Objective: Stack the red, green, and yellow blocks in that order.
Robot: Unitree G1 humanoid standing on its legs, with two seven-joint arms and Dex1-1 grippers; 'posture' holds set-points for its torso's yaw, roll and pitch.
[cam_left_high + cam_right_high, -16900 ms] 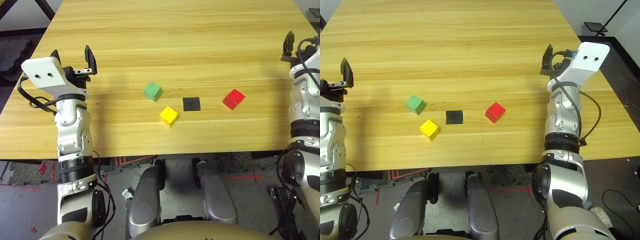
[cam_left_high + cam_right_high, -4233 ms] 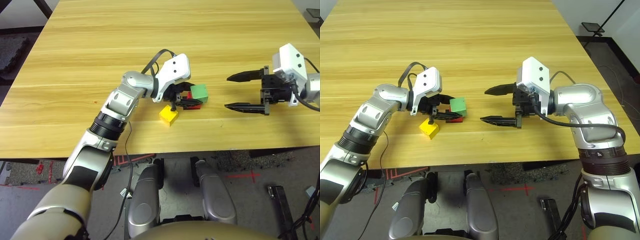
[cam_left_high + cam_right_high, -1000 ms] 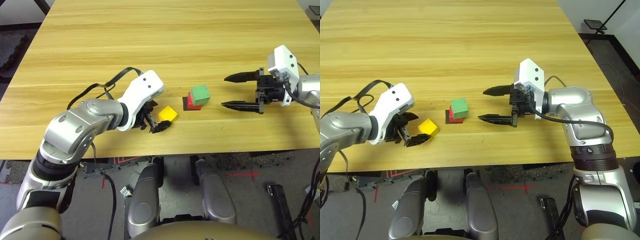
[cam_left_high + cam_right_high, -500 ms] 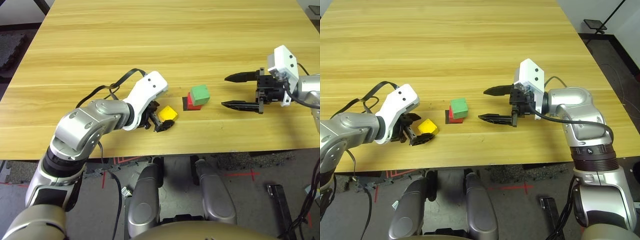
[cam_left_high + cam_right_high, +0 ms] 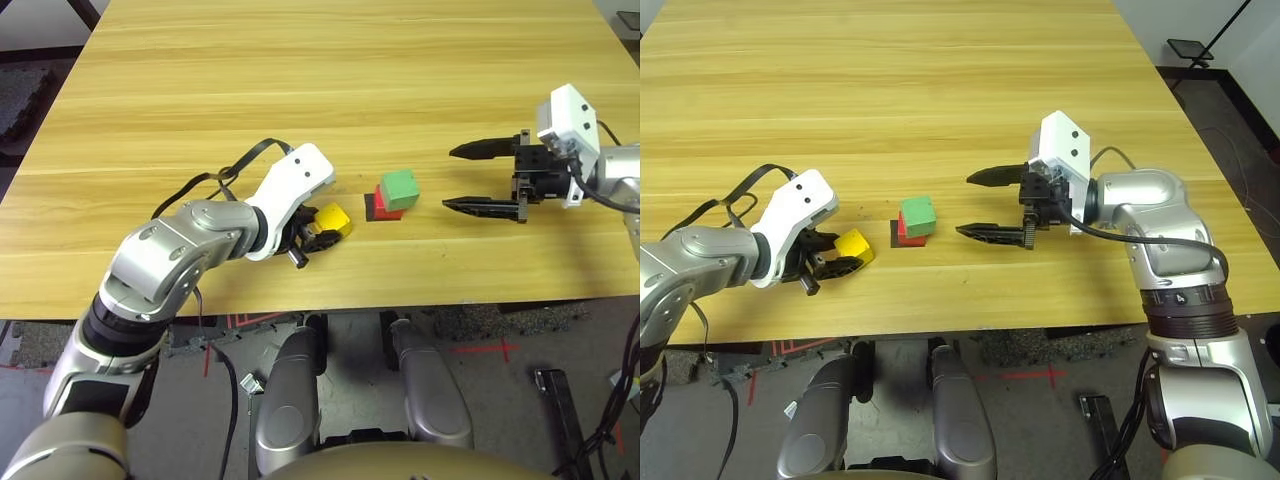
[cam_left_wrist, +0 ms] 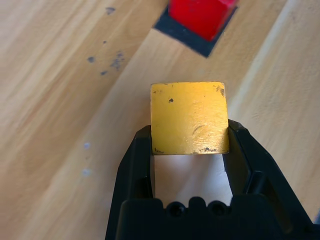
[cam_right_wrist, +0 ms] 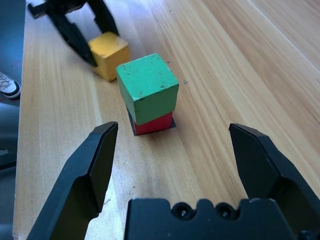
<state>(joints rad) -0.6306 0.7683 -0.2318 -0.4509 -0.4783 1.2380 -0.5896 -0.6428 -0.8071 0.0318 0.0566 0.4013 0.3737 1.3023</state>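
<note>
The green block (image 5: pixel 399 188) sits on top of the red block (image 5: pixel 384 208), and that pair stands on a flat black patch (image 5: pixel 369 211) near the table's front middle. Left of the stack, my left gripper (image 5: pixel 325 232) is shut on the yellow block (image 5: pixel 333 218). The left wrist view shows both fingers pressed against the yellow block's (image 6: pixel 189 117) sides, low over the wood. My right gripper (image 5: pixel 449 178) hovers to the right of the stack, open wide and pointing at it, with nothing between its fingers. In the right wrist view the green block (image 7: pixel 147 87) rests slightly askew on the red block (image 7: pixel 152 125).
The wooden table (image 5: pixel 300 90) stretches far behind the stack. Its front edge (image 5: pixel 400 295) runs close below both grippers. A black cable (image 5: pixel 215 178) loops off my left forearm.
My left gripper has closed onto the yellow block, which was lying between its open fingers. My right gripper has stayed open and has moved in beside the stack, turning toward it.
</note>
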